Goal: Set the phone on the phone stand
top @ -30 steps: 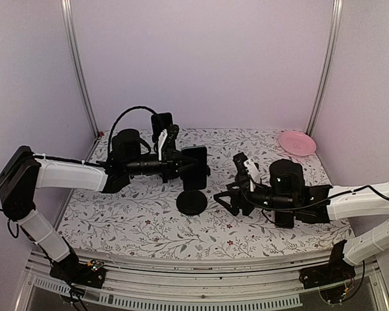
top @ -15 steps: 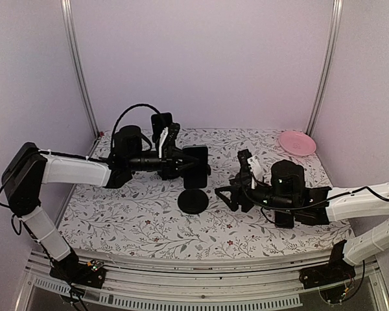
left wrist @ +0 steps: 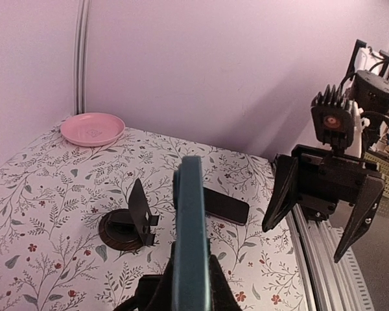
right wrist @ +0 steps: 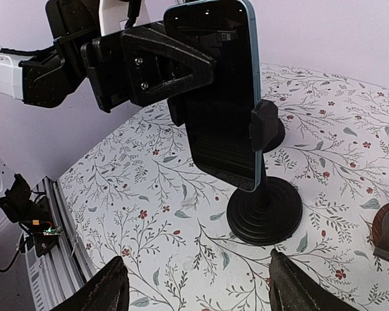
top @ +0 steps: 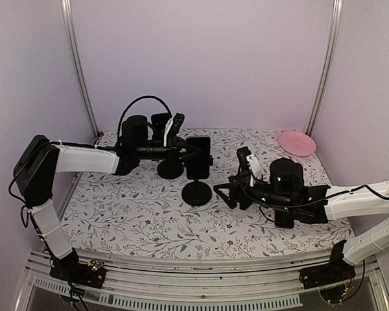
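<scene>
Left tool (top: 189, 154): clamps tight on the phone (top: 199, 157), holds it upright at centre frame, long axis vertical, directly above the round base of the phone stand (top: 196, 193), one edge seemingly against the cradle clip. Right tool (top: 225, 194): gapes empty just right of the stand, faces it, likely free to steady it.

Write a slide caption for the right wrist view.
Left end effector holds the phone upright at the phone stand; right end effector open below.
</scene>
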You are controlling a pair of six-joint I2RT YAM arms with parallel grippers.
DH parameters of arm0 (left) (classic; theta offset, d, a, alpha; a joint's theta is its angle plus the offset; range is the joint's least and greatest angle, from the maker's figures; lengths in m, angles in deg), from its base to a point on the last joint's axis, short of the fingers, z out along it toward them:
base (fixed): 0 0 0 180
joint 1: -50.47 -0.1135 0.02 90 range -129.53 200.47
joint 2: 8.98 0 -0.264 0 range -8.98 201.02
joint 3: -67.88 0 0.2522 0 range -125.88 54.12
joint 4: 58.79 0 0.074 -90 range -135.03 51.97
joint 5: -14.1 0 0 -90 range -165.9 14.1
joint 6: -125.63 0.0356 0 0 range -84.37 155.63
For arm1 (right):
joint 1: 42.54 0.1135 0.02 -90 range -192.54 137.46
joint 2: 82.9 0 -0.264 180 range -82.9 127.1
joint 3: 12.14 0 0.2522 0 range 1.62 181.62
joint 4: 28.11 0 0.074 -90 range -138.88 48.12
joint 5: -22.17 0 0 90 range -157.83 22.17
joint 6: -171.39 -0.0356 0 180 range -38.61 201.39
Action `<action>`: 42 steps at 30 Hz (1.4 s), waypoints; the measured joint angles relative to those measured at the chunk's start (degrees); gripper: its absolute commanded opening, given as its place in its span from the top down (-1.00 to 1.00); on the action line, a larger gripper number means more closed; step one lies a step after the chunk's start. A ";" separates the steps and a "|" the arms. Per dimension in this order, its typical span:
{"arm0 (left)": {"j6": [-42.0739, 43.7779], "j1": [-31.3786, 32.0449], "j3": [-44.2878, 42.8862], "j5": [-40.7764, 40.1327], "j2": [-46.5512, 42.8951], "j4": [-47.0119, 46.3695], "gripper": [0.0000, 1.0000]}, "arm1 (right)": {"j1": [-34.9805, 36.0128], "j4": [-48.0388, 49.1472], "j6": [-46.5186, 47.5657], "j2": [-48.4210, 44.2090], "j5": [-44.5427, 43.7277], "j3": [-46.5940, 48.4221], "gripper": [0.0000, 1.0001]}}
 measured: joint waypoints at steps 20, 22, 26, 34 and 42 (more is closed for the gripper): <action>-1.46 -15.54 15.52 4.42 -16.22 3.48 1.00 | 0.00 -1.25 0.15 -0.52 -0.46 0.37 -0.47; -0.92 -17.62 16.48 4.87 -17.81 4.59 1.00 | 0.00 -1.22 0.09 -0.76 -0.46 0.37 -0.47; 0.79 -21.49 16.57 6.08 -19.58 7.30 1.00 | 0.00 -1.31 -0.02 -1.44 -0.52 0.37 -0.47; 2.51 -29.55 15.82 12.02 -18.69 6.45 1.00 | 0.00 -1.64 0.24 -3.63 -0.55 0.07 -0.47; 4.57 -33.20 10.71 16.00 -11.58 5.40 0.95 | 0.00 -1.66 0.11 -4.04 -0.48 -2.01 -0.47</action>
